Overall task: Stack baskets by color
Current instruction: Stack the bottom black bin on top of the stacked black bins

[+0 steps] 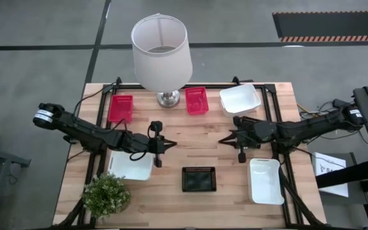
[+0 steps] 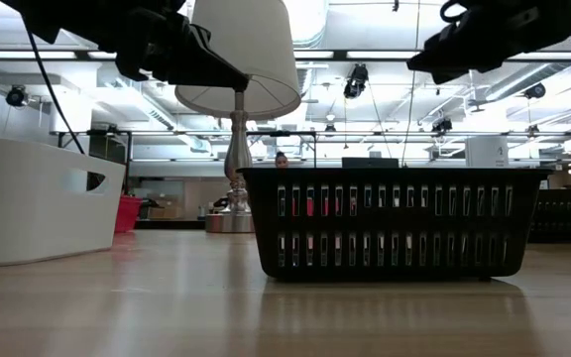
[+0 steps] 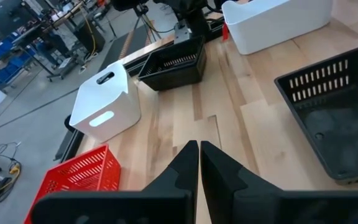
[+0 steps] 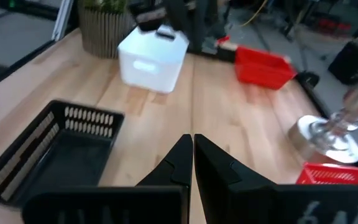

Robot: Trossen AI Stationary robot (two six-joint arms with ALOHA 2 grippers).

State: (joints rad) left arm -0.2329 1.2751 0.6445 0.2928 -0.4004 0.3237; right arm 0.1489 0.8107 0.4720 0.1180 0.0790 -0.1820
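The left gripper (image 1: 170,144) hangs above the middle of the desk (image 1: 197,207), its fingers (image 3: 188,163) pressed together and holding nothing. Facing it from the other side, the right gripper (image 1: 223,140) is likewise closed tight and empty, with bare wood between the two.

Just beside the left gripper, under its arm, sits a white basket (image 1: 131,165). In front of both grippers, near the desk's front edge, stands a black basket (image 1: 199,179). A second white basket (image 1: 266,181) lies to the right of it, below the right arm. A third white basket (image 1: 240,99) sits at the back right corner.

Along the back edge, one red basket (image 1: 121,108) stands left of the lamp (image 1: 161,48) and another red basket (image 1: 197,100) right of it. A potted plant (image 1: 107,195) fills the front left corner. The left wrist view shows one more black basket (image 3: 172,63) under the right arm.
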